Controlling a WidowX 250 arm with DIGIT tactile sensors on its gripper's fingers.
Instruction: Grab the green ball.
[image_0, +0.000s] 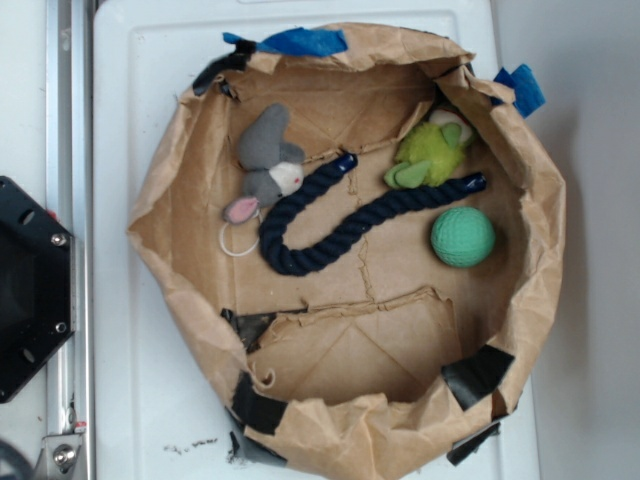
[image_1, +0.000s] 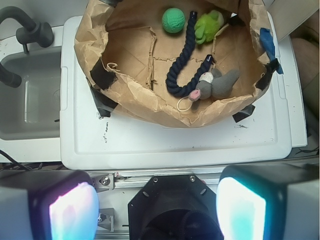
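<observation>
Overhead, a crumpled brown paper tub (image_0: 160, 215), patched with black and blue tape, sits on a white plastic lid (image_0: 140, 80). Resting on its floor at about 3 o'clock is the green ball (image_0: 462, 237), a teal, finely textured sphere, lying free just below the tip of a navy rope toy (image_0: 330, 225). That rope curls across the middle, one end at 12 o'clock. A lime-green plush toy (image_0: 430, 152) lies at 2 o'clock, just above the ball, touching the rope. A grey plush mouse (image_0: 270, 165) lies at 10 o'clock beside the rope's bend, with a white ring (image_0: 238, 240) under it. From the wrist camera, the gripper (image_1: 157, 207) hangs well back from the tub, over the table edge, its two fingers (image_1: 72, 210) spread wide apart and holding nothing. A grey sink (image_1: 30, 95) sits at 9 o'clock.
</observation>
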